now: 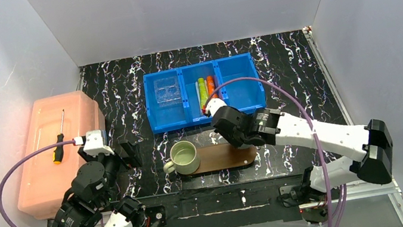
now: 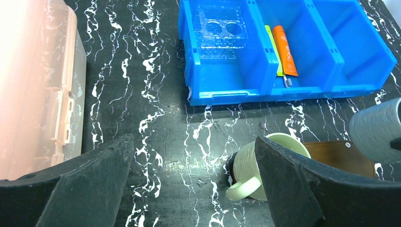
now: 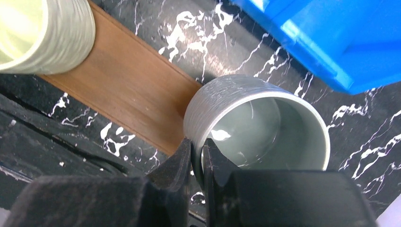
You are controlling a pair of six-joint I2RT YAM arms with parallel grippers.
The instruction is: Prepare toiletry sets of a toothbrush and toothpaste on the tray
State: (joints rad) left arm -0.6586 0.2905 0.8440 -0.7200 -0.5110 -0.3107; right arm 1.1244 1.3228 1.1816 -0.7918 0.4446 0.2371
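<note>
A lime-green tube [image 1: 202,92] and an orange tube [image 1: 211,87] lie side by side in the middle compartment of the blue bin [image 1: 246,104]; the left wrist view shows the same orange tube [image 2: 285,56]. A toothbrush seems to lie beside the tubes. The dark-brown tray [image 1: 226,156] lies in front of the bin, with a pale green mug [image 1: 184,157] on its left end. My right gripper [image 3: 197,149] is shut on the rim wall of a grey mug [image 3: 250,123], by the tray's [image 3: 127,90] far edge. My left gripper [image 2: 194,189] stands open over bare table, left of the green mug [image 2: 257,165].
A clear plastic holder [image 1: 167,91] sits in the bin's left compartment. A pink lidded box [image 1: 45,173] with a screwdriver [image 1: 60,137] on it fills the left side. White walls close in the back and both sides.
</note>
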